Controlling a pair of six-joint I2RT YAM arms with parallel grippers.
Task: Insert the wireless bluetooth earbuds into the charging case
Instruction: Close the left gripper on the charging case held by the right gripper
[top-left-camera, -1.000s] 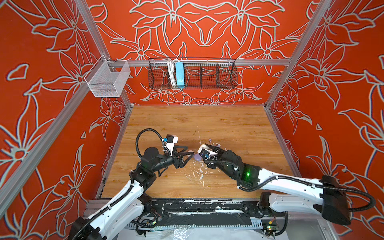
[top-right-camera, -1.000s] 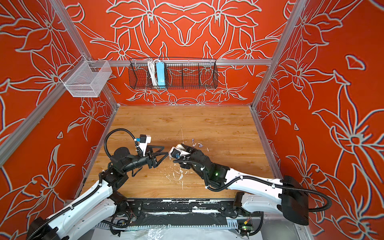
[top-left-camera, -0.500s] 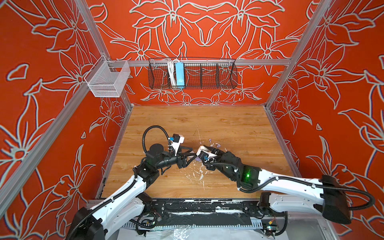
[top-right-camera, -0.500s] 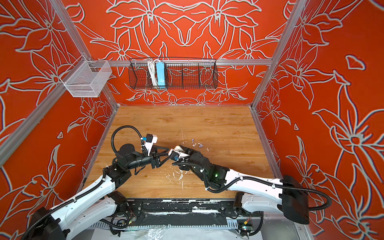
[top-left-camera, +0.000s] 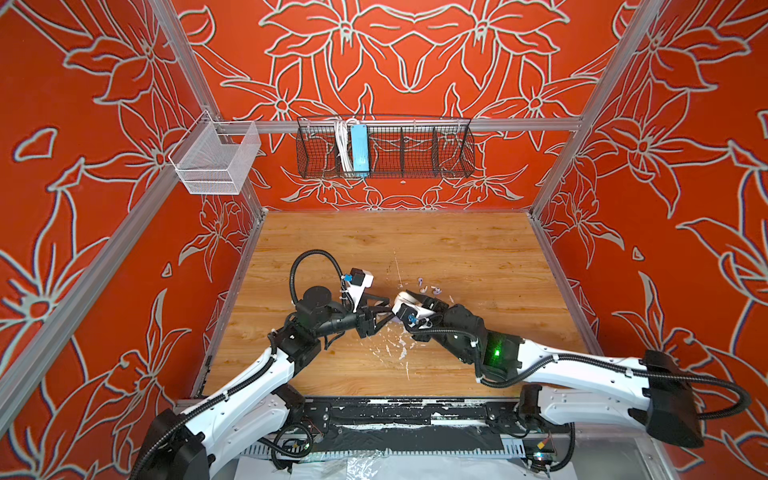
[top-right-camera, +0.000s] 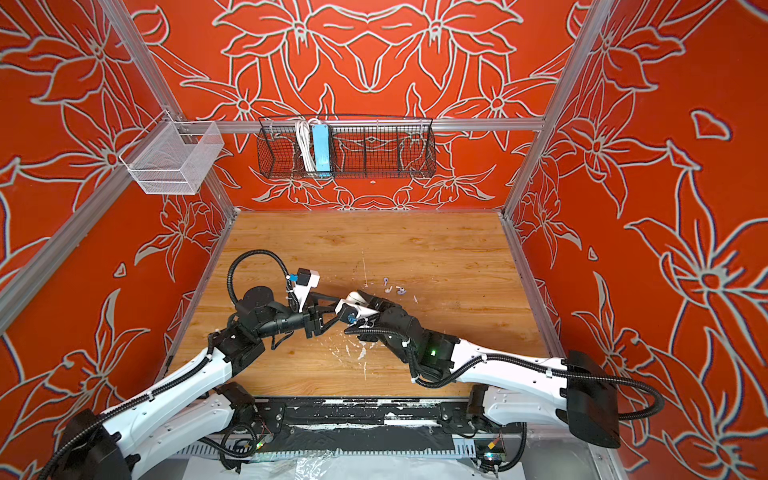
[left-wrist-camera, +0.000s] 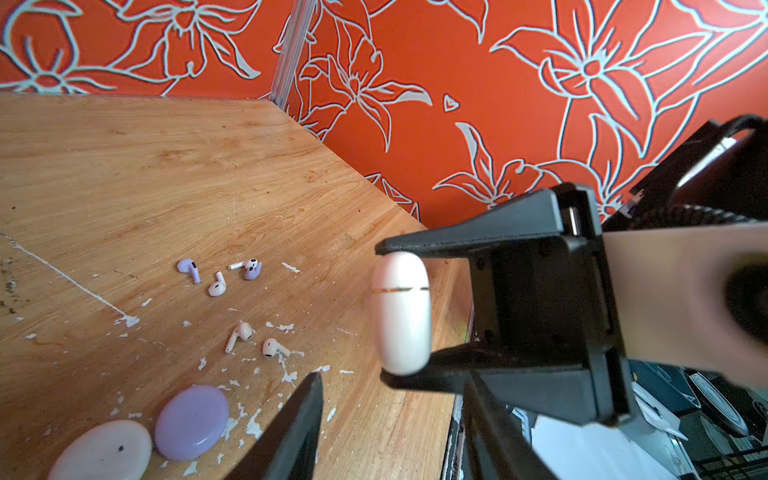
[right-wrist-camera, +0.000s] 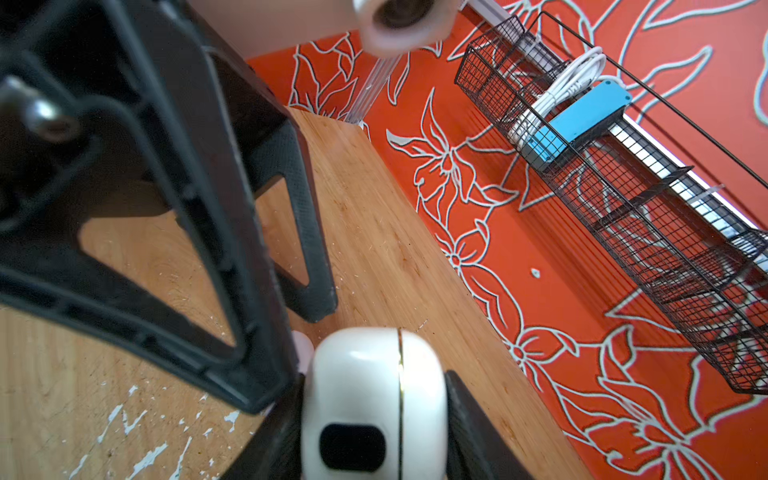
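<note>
At the middle of the worktop (top-left-camera: 415, 241), your two hands meet tip to tip. Your right hand (left-wrist-camera: 380, 311) is clamped on the charging case (left-wrist-camera: 401, 316) and holds it clear of the wood.

The coming move turns on how that case sits. Its long axis runs from one right finger to the other, so the fingers press on its two ends. The seam crosses that axis close to one finger. In my judgement this grip pins the lid against the base, so you will need a different hold before the lid can swing.

Your left hand (top-left-camera: 386, 311) faces the case head on, its fingers (right-wrist-camera: 307, 249) apart and closed on nothing. In the right wrist view one finger stands just beside the case's flank; I cannot tell whether it touches. That hand is free, and I judge it well placed to take the case across its short sides.

The case is glossy white, rounded like a pebble and shut, with a thin gold line at the seam and a dark oval patch on one face.

The earbuds (left-wrist-camera: 239, 334) lie loose on the worktop just beyond your right hand, toward the back wall. There are six tiny stemmed buds, two lavender and the rest white or cream, with stems pointing every way. A lavender case (left-wrist-camera: 193, 419) and a pale case (left-wrist-camera: 104, 449) lie flat side by side near them, both apparently shut.
</note>
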